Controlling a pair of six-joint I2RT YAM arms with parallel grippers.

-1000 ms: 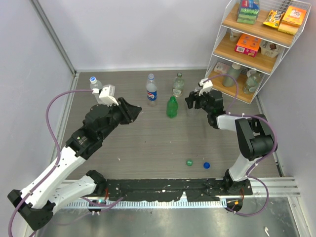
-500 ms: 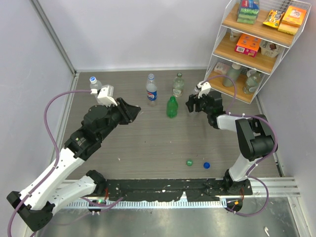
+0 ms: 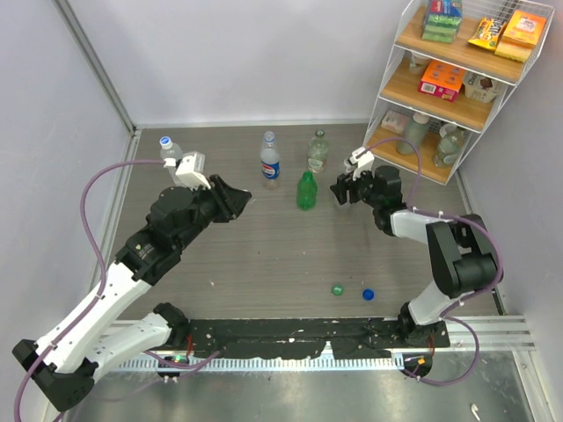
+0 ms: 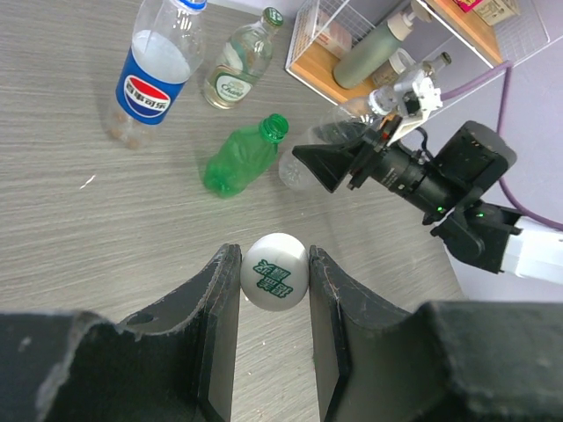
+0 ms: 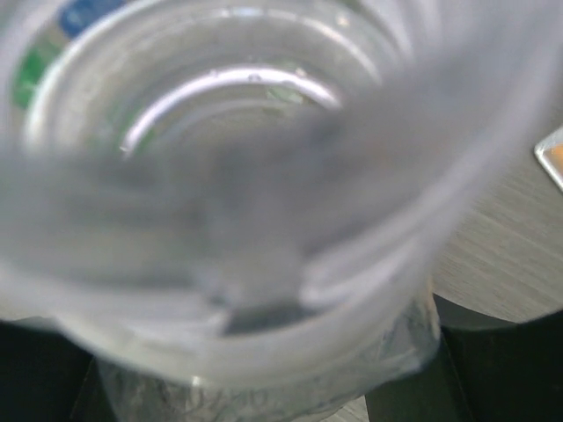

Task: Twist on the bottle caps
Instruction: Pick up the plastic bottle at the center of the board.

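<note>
Left gripper (image 4: pixel 273 258): no change over the last second. It's pinching the white cap (image 4: pixel 274 271) between both fingers, printed top toward the wrist cam.

The right arm is the mover. Its elbow swings outward and the right gripper (image 3: pixel 346 187) edges a touch toward the green bottle (image 3: pixel 306 191). The plain clear bottle (image 5: pixel 264 176) sits between the right fingers, blurred and filling that wrist view. The fingers clamp it.

My read: right is settling its hold on the bottle so left can bring the cap over. The bottle is still well ahead of the left fingertips, so no threading yet.

Green cap (image 3: pixel 336 287) and blue cap (image 3: pixel 368 294) lie on the table (image 3: pixel 264 255), nearer the arm bases than the right gripper. The green bottle's mouth is capped.
</note>
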